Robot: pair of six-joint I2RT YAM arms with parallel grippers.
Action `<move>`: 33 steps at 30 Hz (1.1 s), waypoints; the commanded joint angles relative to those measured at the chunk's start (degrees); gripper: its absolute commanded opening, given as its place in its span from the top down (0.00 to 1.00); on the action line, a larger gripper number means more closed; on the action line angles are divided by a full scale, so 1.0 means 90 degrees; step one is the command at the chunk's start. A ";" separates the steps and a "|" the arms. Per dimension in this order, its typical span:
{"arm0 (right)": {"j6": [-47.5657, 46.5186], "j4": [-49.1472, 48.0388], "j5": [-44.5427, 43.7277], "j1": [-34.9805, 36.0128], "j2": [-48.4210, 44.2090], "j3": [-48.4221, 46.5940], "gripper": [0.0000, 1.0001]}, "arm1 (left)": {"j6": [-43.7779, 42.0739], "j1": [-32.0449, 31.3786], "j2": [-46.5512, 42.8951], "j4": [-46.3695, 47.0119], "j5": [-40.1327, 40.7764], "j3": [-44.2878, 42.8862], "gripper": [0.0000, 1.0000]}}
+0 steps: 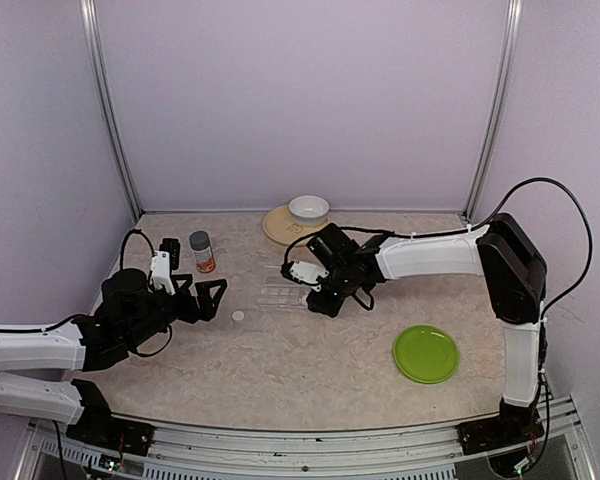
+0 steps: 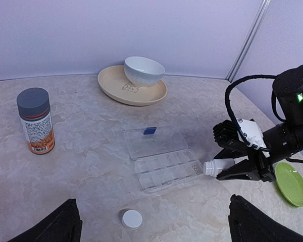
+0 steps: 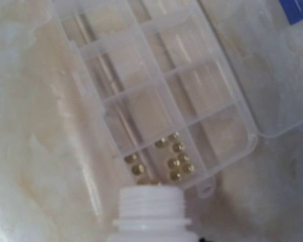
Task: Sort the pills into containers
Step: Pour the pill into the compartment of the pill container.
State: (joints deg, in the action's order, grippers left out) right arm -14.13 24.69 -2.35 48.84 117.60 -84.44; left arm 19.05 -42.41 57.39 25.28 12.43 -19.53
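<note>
The containers are one clear pill box point(image 1: 280, 292) point(image 2: 167, 169) point(image 3: 156, 96), lying open with its lid folded back. Several small golden pills point(image 3: 175, 157) sit in its end compartments. My right gripper point(image 1: 316, 279) point(image 2: 233, 168) is shut on a white uncapped bottle point(image 1: 302, 272) point(image 2: 219, 166) point(image 3: 151, 214). The bottle is tipped on its side with its mouth at the box's right end, just over those pills. To the left of the box my left gripper point(image 1: 206, 298) point(image 2: 154, 229) stands open with nothing in it. The bottle's white cap point(image 1: 239, 316) point(image 2: 132, 218) lies on the table in front of its fingers.
A grey-capped bottle with an orange label point(image 1: 201, 251) point(image 2: 35, 121) stands at the back left. A white bowl point(image 1: 308, 208) point(image 2: 144, 70) sits on a tan plate point(image 1: 276, 226) point(image 2: 111, 83) by the back wall. A green plate point(image 1: 426, 353) point(image 2: 291, 184) lies at the front right.
</note>
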 commanded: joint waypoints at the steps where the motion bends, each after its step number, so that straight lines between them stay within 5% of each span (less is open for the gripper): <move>1: 0.0033 -0.0284 0.0041 -0.0046 -0.0026 0.0272 1.00 | 0.0012 0.0041 -0.0029 0.0136 -0.0033 0.0070 0.01; 33: 0.0290 -0.2218 -0.0091 -0.0051 -0.0658 0.1585 1.00 | 0.0012 0.0041 -0.0060 0.0127 -0.0017 0.0071 0.01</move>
State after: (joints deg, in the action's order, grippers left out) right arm -12.34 7.38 -2.59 48.84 113.91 -72.40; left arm 19.05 -42.41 57.39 25.28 12.43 -19.53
